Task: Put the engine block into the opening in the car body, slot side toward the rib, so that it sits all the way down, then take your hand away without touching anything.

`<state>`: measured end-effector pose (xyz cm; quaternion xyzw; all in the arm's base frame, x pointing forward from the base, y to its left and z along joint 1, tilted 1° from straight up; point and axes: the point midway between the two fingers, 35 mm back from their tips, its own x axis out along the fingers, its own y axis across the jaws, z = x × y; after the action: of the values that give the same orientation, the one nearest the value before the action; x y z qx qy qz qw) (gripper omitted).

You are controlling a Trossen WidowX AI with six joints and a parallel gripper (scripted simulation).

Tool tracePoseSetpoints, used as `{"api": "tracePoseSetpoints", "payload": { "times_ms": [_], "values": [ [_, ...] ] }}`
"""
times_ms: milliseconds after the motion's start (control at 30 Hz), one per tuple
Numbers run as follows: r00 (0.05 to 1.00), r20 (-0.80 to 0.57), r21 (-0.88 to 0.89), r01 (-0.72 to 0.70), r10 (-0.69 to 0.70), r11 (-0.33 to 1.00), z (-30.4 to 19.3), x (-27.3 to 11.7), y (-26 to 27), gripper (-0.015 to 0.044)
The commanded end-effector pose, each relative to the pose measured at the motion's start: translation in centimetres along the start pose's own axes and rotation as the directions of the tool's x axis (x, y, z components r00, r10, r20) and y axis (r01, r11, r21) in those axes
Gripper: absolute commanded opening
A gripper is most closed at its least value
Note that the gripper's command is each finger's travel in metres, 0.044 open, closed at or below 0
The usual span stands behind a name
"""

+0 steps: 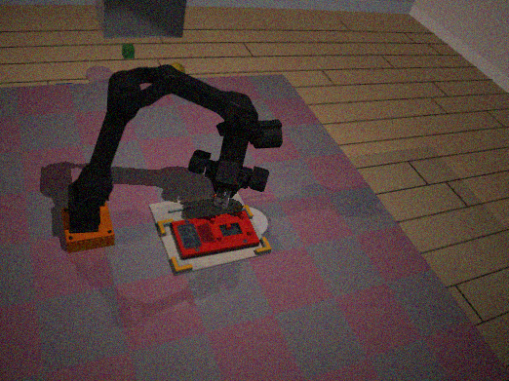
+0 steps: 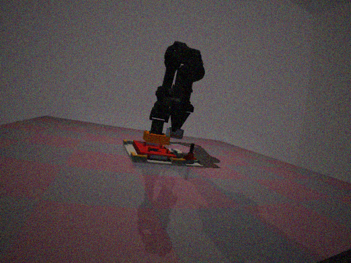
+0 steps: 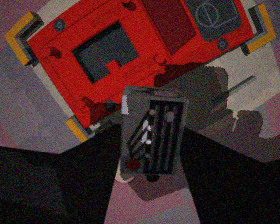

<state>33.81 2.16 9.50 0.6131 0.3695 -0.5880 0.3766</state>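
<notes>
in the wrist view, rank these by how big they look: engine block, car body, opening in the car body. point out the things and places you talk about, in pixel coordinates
1. Car body [image 3: 175, 30], though cut off by the picture's edge
2. Engine block [image 3: 155, 135], perhaps helped by being nearer the camera
3. Opening [image 3: 102, 52]
</notes>
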Motion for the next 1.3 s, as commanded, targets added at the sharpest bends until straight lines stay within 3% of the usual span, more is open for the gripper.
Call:
{"api": "tracePoseSetpoints", "payload": {
  "times_ms": [0,400,933,1133,1267],
  "values": [
    [1.000,-0.001,0.115,0.000,0.000,0.993,0.5,0.3,0.6,0.0000],
    [1.000,-0.001,0.496,0.001,-0.001,0.868,2.3,1.4,2.4,0.0000],
    [1.000,0.000,0.835,0.001,0.000,0.550,4.6,2.5,4.1,0.0000],
    [1.000,0.000,0.843,0.001,0.000,0.537,4.6,2.5,4.2,0.0157],
    [1.000,0.000,0.860,0.001,0.000,0.511,4.6,2.5,4.2,0.0159]
  ]
}}
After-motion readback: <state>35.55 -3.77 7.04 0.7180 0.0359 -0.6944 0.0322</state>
